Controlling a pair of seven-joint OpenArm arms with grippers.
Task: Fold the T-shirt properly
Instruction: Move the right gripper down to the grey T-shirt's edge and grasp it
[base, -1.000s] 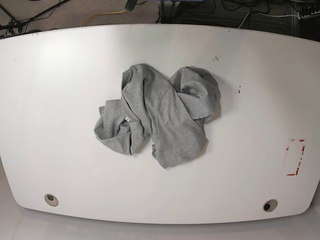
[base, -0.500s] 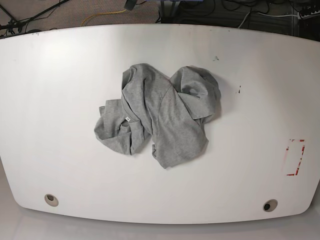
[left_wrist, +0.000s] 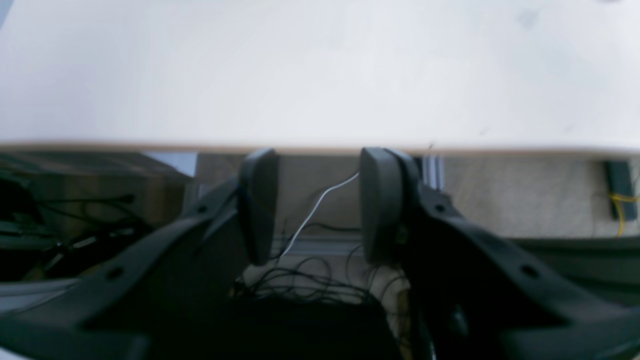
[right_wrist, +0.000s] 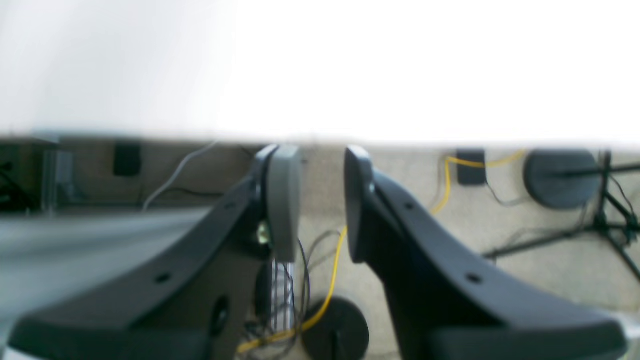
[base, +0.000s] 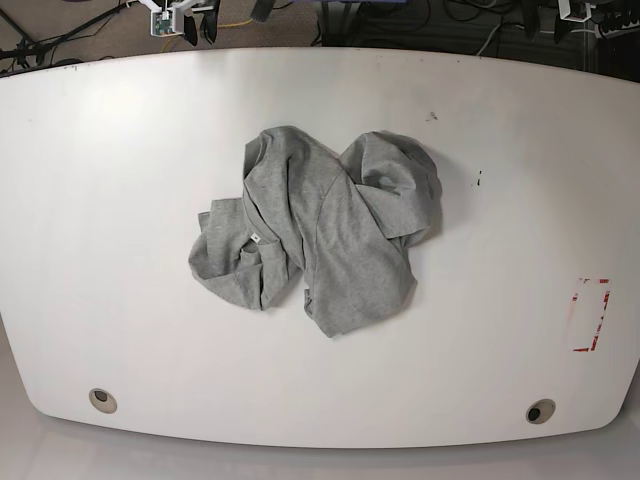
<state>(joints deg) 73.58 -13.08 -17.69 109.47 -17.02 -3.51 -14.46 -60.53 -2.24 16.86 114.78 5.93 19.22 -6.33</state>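
The heather-grey T-shirt (base: 320, 230) lies crumpled in a heap at the middle of the white table (base: 120, 200), its small white tag (base: 255, 238) showing. My right gripper (base: 200, 25) is just beyond the table's far left edge. My left gripper (base: 570, 15) is just beyond the far right edge. Both are far from the shirt. In the left wrist view the left gripper (left_wrist: 317, 207) is open and empty, over the table's edge. In the right wrist view the right gripper (right_wrist: 320, 202) is open and empty. The shirt is out of both wrist views.
A red tape mark (base: 590, 315) sits near the table's right edge. Two round holes (base: 101, 400) (base: 540, 411) are near the front edge. Cables, a yellow cord (right_wrist: 330, 290) and stand bases lie on the floor beyond the far edge.
Both grippers have come into the base view at the far corners of the table. The T-shirt has not moved.
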